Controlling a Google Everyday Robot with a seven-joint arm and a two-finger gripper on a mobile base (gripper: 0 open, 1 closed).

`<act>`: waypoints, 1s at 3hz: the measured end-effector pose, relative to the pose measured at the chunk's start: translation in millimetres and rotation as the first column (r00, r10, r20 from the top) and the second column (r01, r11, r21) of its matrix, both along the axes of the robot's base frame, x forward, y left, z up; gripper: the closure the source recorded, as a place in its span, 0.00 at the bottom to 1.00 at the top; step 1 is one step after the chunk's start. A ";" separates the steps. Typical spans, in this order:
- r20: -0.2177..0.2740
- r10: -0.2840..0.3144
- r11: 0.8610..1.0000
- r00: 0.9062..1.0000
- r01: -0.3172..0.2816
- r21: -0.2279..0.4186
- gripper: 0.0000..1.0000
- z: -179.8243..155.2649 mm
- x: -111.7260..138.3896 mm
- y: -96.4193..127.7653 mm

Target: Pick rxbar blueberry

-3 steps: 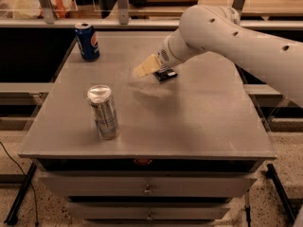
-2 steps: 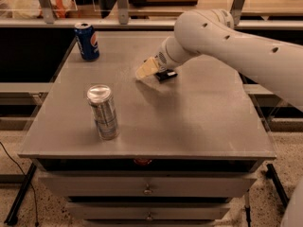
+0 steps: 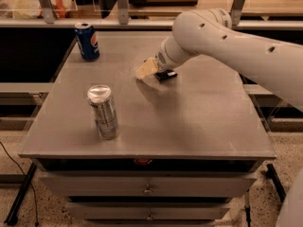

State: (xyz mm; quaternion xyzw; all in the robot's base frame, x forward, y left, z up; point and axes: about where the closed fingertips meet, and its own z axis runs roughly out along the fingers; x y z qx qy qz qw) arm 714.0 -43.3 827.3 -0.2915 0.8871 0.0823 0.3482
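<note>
The rxbar blueberry [image 3: 166,74] is a small dark flat bar lying on the grey table [image 3: 189,122], towards the back centre, mostly hidden behind my arm. My gripper [image 3: 147,69] with pale fingers is low over the table, just left of the bar and touching or nearly touching it. The white arm [image 3: 227,41] comes in from the right.
A blue Pepsi can [image 3: 87,41] stands at the back left of the table. A silver can [image 3: 103,111] stands front left. Drawers [image 3: 147,188] are under the table's front edge. A rail with posts [image 3: 122,4] runs behind the table.
The arm and gripper have moved slightly down beside the bar. The cans have not moved.
</note>
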 end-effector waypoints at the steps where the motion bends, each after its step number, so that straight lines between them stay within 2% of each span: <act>1: 0.000 0.000 1.000 1.000 0.000 0.000 0.88 3.9 0.0 0.0; 2: 0.000 0.000 1.000 1.000 0.000 0.000 1.00 5.2 0.0 0.0; 3: 0.000 0.000 1.000 1.000 0.000 0.000 1.00 9.1 0.0 -0.2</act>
